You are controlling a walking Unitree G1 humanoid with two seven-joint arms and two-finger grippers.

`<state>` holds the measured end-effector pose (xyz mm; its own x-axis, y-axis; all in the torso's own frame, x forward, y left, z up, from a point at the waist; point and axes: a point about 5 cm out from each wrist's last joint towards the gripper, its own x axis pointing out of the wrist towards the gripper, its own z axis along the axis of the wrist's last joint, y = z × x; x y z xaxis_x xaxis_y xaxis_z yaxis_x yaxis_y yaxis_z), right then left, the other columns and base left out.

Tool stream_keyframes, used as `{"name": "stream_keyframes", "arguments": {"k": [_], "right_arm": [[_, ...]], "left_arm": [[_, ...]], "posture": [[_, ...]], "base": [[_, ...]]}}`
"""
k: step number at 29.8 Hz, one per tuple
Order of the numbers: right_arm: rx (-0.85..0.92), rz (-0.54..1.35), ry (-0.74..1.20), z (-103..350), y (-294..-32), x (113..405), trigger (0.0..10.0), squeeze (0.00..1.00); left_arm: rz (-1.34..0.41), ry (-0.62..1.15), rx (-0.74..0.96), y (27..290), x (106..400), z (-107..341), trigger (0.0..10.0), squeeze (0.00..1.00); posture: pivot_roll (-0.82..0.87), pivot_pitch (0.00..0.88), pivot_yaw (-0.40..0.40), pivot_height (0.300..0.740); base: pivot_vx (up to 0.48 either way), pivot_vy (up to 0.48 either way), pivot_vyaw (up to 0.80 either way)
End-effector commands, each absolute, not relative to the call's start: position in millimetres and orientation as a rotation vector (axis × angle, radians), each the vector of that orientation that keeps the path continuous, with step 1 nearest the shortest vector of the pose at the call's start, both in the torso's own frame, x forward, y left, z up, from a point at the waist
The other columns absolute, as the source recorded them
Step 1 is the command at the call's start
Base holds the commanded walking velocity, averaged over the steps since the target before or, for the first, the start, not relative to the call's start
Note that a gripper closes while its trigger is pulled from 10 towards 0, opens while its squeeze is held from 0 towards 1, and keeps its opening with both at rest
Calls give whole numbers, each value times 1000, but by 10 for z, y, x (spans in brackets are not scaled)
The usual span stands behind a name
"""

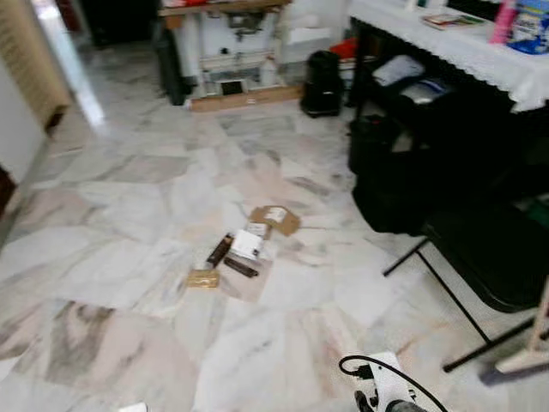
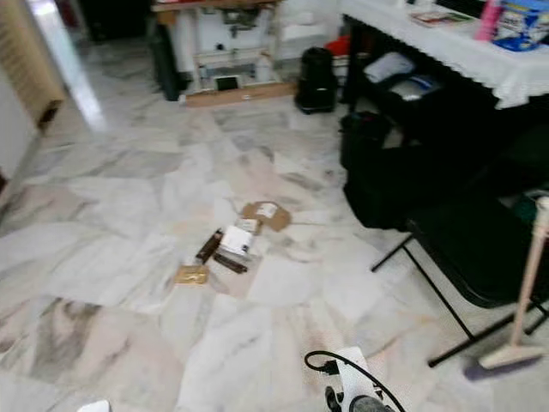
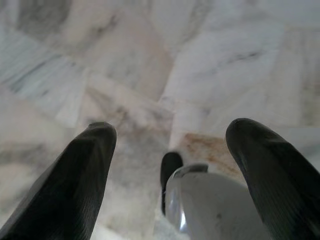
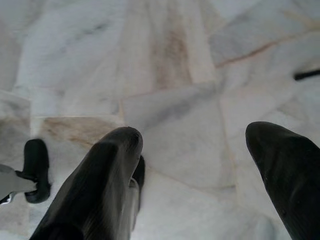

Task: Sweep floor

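Marble floor (image 1: pixel 129 257), scattered litter (image 1: pixel 244 249) with perhaps unreadable labels, broom (image 2: pixel 523 309)

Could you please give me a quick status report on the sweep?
Left tool and right tool open, empty, over marble floor. Cardboard-and-wrapper litter pile unswept; wooden-handled broom leaning right. Black folding chair beside it.

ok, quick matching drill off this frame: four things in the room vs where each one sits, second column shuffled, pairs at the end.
Things:
1. litter pile
2. broom
3. white tablecloth
4. folding chair

Places:
A. on the table at the far right
B. middle of the marble floor
C. head on the floor at the right, next to the chair
D. in front of the table, right side

Pairs: 1-B, 2-C, 3-A, 4-D
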<state>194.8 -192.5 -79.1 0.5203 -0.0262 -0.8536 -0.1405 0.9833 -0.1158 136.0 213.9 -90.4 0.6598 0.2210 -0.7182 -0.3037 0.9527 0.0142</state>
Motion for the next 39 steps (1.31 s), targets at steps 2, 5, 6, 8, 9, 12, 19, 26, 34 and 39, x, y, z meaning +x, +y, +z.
{"name": "stream_keyframes", "arguments": {"k": [2, 5, 6, 8, 9, 12, 19, 26, 34, 39], "right_arm": [[-182, 80, 1022, -788, -1897, 1962, 10000, 0], [-185, 83, 1021, -787, -1893, 1964, 10000, 0], [-183, 82, 1020, -787, -1891, 1965, 10000, 0], [-183, 82, 1020, -787, -1884, 1967, 10000, 0], [-183, 83, 1019, -787, -1883, 1967, 10000, 0], [-182, 82, 1020, -788, -1881, 1966, 10000, 0], [-185, 80, 1021, -787, -1901, 1963, 10000, 0], [-194, 86, 1021, -781, -1913, 1969, 10000, 0], [-195, 84, 1018, -775, -1915, 1982, 10000, 0], [-194, 84, 1017, -773, -1914, 1986, 10000, 0]], "left_arm": [[302, 813, -115, 2142, 1306, -924, 10000, 0], [301, 814, -116, 2139, 1308, -925, 10000, 0], [301, 814, -116, 2139, 1309, -925, 10000, 0], [300, 811, -116, 2142, 1314, -922, 10000, 0], [300, 809, -116, 2143, 1316, -920, 10000, 0], [300, 806, -116, 2143, 1323, -917, 10000, 0], [306, 807, -121, 2129, 1318, -921, 10000, 0], [306, 827, -76, 2129, 1306, -930, 10000, 0], [329, 834, -95, 2154, 1282, -937, 10000, 0], [330, 838, -96, 2171, 1260, -941, 10000, 0]], "posture": [[-201, 0, 33, 740], [-200, 0, 31, 740], [-200, 0, 31, 740], [-197, 0, 33, 740], [-197, 0, 33, 740], [-195, 0, 32, 740], [-194, 0, 23, 740], [-195, 0, 19, 740], [-202, 0, 18, 740], [-202, 0, 18, 740]], "base": [[0, 0, -788], [0, 0, -788], [0, 0, -788], [0, 0, -788], [0, 0, -788], [0, 0, -788], [0, 0, -788], [0, -137, -788], [0, -60, -788], [0, 0, -788]]}}
